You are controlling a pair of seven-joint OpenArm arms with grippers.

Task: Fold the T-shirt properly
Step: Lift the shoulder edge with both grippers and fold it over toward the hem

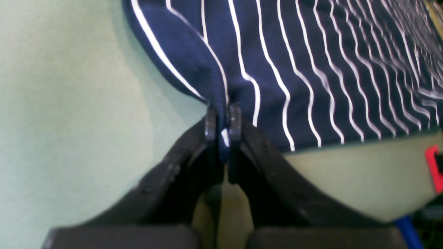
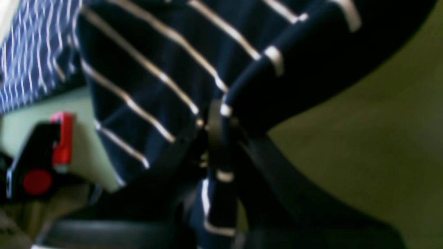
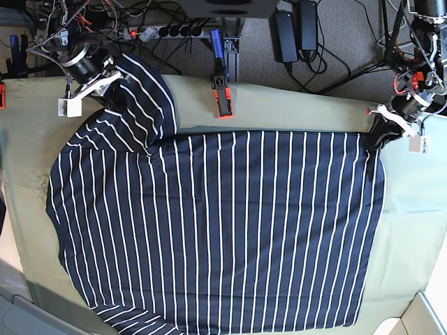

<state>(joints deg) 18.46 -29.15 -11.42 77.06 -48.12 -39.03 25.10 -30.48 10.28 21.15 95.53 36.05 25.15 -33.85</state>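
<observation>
Base view: T-shirt [image 3: 223,230] on table cloth [image 3: 412,230]

Navy white-striped T-shirt [image 3: 223,230], spread flat, corners lifted

A robotics lab: clamped table cloth [image 3: 293,112], power strip [image 3: 164,31] (cables everywhere).
</observation>
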